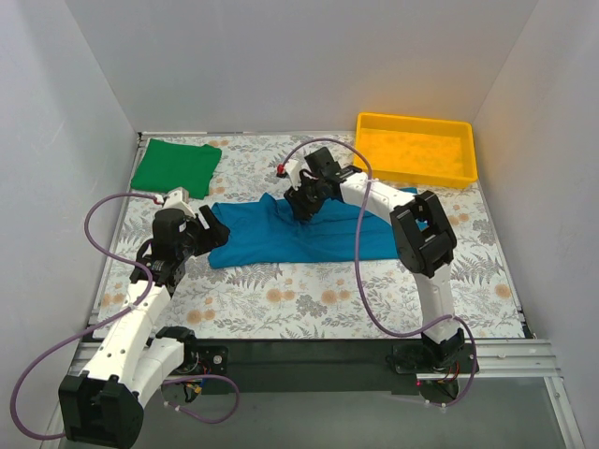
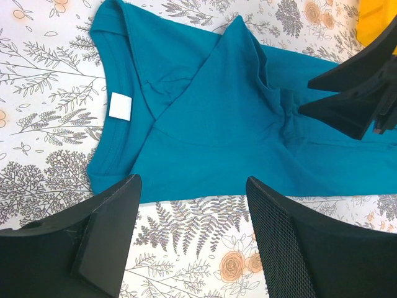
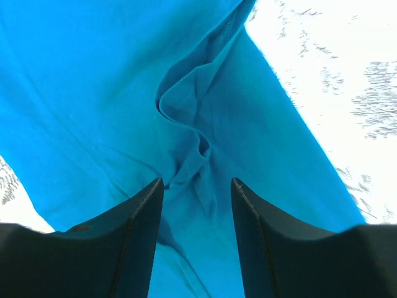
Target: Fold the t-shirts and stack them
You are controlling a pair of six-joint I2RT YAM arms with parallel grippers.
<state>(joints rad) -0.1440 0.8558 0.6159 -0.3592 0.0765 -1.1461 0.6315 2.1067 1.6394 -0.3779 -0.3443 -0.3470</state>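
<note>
So, the teal-blue t-shirt (image 1: 309,236) lies flat on the table (image 1: 281,304) with its long axis running side to side in the top view. One end stops just beside the near wall of the yellow tray (image 1: 412,119). The collar end points away from the tray, toward my left arm.

It's half folded. One flap is turned over on a diagonal, the collar is open, and there's one white label (image 2: 120,105) inside the neck. The cloth is rumpled in the middle.

The green t-shirt (image 1: 176,168) is already folded into a tidy rectangle. It sits well apart from the tray, in the opposite far corner. That makes two shirts and one tray, and nothing is stacked yet.

My right gripper (image 1: 304,208) is down on the teal shirt, in from the shirt's far edge, about halfway from the tray to the collar. On its own camera the right gripper's (image 3: 193,183) jaws stand apart, with a puckered ridge of fabric running up between them. They aren't closed on it as far as I can see.

My left gripper (image 2: 192,183) is at the collar end, the end farthest from the tray. Its jaws are spread wide over the shirt's near edge and are holding nothing.
</note>
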